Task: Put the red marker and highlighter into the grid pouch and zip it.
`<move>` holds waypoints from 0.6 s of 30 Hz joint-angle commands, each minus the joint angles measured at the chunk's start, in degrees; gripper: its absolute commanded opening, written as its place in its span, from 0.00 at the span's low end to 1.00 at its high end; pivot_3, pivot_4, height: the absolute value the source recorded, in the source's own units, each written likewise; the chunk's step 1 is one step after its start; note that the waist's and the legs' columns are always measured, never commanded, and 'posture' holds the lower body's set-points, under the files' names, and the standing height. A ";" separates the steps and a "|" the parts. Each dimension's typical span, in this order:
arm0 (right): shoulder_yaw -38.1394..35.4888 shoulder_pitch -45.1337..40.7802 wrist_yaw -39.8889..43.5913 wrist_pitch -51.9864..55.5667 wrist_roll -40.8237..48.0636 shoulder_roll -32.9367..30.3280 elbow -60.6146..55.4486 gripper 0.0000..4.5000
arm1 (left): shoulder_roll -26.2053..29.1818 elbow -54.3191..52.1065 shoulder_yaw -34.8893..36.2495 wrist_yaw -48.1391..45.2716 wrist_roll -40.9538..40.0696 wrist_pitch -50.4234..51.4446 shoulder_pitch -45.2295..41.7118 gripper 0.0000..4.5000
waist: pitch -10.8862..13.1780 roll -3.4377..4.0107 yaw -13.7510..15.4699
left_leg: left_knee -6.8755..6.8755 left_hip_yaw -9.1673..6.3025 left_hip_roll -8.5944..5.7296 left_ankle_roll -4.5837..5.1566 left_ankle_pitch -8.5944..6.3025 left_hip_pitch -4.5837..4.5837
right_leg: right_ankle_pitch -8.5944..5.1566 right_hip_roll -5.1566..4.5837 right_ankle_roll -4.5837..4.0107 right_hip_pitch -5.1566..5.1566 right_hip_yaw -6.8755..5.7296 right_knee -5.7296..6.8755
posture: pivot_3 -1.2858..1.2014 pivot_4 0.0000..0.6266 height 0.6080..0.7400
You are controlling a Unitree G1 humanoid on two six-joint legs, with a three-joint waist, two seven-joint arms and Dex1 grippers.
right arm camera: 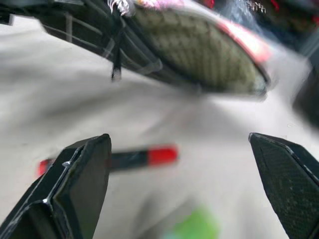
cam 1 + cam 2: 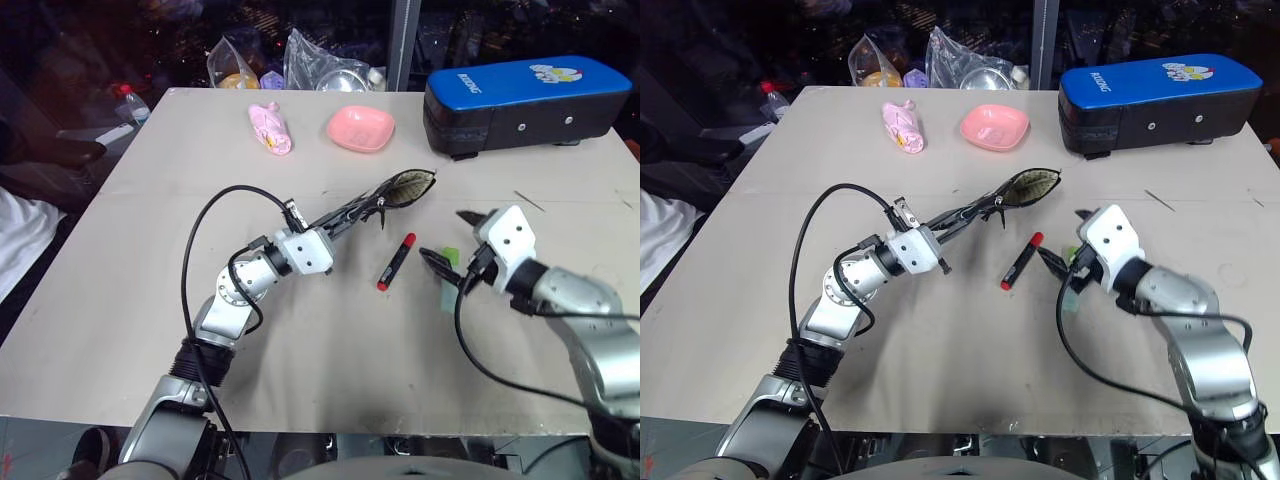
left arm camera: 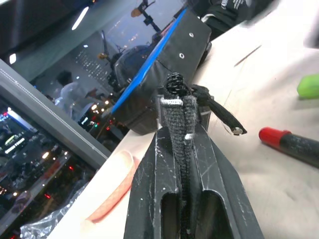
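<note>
My left gripper [image 2: 347, 214] is shut on one end of the grid pouch [image 2: 405, 188] and holds it above the table. The pouch's mouth gapes open, showing beige dotted lining. In the left wrist view the fingers [image 3: 164, 164] pinch the pouch's fabric edge [image 3: 180, 117]. The red marker [image 2: 396, 261] lies flat on the table just below the pouch's mouth. Right of it lies the green highlighter [image 2: 451, 256], partly covered by my right gripper [image 2: 452, 240]. That gripper is open and empty, low over the highlighter, with its fingers [image 1: 82, 174] spread wide.
A big blue-and-black hard case [image 2: 525, 100] stands at the back right. A pink bowl [image 2: 360, 127] and a pink wrapped object [image 2: 270, 128] sit at the back middle. Plastic bags [image 2: 320, 62] and a bottle [image 2: 131, 103] lie past the table's far edge.
</note>
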 commanded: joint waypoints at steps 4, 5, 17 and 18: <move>4.61 9.76 -16.62 10.13 -4.45 10.84 -5.85 0.99 | 0.16 0.43 0.27 -2.01 -2.75 -0.81 -1.63 0.00 | 0.00 -0.01 -0.40 | 0.05 0.09 -0.04 -0.02 0.01 0.01 | 0.00 0.00 0.00 -0.05 -0.04 0.09 | 0.52 0.24 1.00; 4.97 10.18 -17.66 11.24 -4.91 11.32 -5.40 0.99 | 0.10 0.53 0.20 -2.30 -2.93 -0.90 -1.81 0.00 | -0.01 -0.01 -0.53 | 0.07 0.08 -0.05 -0.01 0.01 0.01 | 0.00 0.00 0.01 -0.04 -0.07 0.10 | 0.52 0.24 1.00; 4.77 9.75 -20.89 17.92 -4.25 13.54 -3.95 0.50 | -0.73 3.05 0.40 -3.51 -3.10 -2.11 -3.34 0.00 | -0.06 -0.10 -1.22 | 0.04 -0.05 -0.07 -0.01 0.01 -0.01 | -0.01 0.03 0.00 -0.04 -0.16 0.10 | 0.52 0.24 1.00; 4.67 9.09 -20.60 17.80 -4.43 12.25 -3.91 0.38 | -1.04 3.88 0.51 -3.11 -2.92 -2.26 -3.80 0.00 | -0.06 -0.10 -1.23 | 0.04 -0.05 -0.07 -0.01 0.01 0.00 | -0.01 0.03 0.00 -0.04 -0.16 0.10 | 0.52 0.24 1.00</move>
